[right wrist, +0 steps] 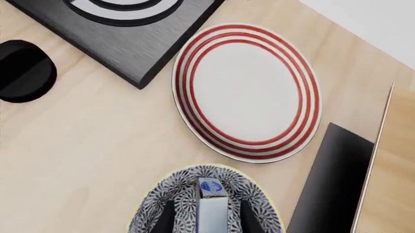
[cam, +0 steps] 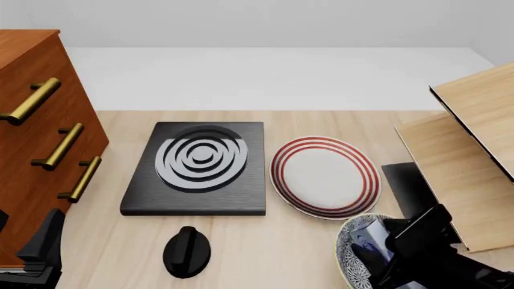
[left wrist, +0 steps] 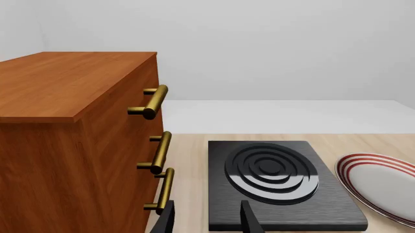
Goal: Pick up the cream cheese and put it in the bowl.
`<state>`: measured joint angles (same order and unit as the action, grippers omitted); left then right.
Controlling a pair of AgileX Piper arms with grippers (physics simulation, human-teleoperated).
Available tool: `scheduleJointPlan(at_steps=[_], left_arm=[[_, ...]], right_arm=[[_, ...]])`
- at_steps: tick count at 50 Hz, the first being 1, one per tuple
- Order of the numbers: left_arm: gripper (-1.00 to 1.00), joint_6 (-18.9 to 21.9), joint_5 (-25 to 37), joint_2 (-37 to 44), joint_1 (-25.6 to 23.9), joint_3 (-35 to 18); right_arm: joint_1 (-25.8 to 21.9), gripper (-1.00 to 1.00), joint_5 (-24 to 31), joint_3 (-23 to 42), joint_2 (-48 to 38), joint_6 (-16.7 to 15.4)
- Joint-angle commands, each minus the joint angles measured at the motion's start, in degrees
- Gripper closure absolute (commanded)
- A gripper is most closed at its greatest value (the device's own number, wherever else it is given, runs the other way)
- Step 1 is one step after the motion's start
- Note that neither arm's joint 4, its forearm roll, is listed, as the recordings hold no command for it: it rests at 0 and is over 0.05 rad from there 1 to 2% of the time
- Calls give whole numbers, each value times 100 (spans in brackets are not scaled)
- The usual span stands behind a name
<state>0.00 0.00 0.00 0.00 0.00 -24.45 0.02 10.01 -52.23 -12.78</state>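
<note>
The cream cheese [right wrist: 211, 204], a silver-grey box with a blue oval logo on its end, rests inside the bowl [right wrist: 153, 206], which is white with a dark floral speckle. In the front view the cream cheese [cam: 370, 238] shows in the bowl [cam: 347, 248] at the near right. My right gripper [right wrist: 207, 209] hangs over the bowl, open, with a gap between each finger and the box. Much of the bowl is hidden by my right gripper [cam: 399, 250] in the front view. My left gripper [left wrist: 207, 218] stands open and empty by the cabinet, also seen at the near left [cam: 42, 245].
A wooden cabinet [cam: 32, 126] with brass handles fills the left. A black stove plate [cam: 197, 168] lies mid-table with a black knob [cam: 186, 250] in front. A red-ringed white plate [cam: 324, 176] sits beside the bowl. A wooden shelf unit [cam: 470, 156] stands at the right.
</note>
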Motion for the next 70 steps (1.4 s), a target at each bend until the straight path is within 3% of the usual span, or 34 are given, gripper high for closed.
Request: scheduleJointPlan(at_steps=[1,18,38,59,70], left_arm=[[-100,0,0,0,0,0],[-100,0,0,0,0,0],[-100,0,0,0,0,0],[-100,0,0,0,0,0],[-100,0,0,0,0,0]], right_arm=[[-6,-100,27,17,33,33],[-6,-100,319,143,263,15],[-93,-100,2067,1322,1623,-119],[-119,-100,3149,2219,2872,-54],[-37,-100,3648,2453,3944,216]])
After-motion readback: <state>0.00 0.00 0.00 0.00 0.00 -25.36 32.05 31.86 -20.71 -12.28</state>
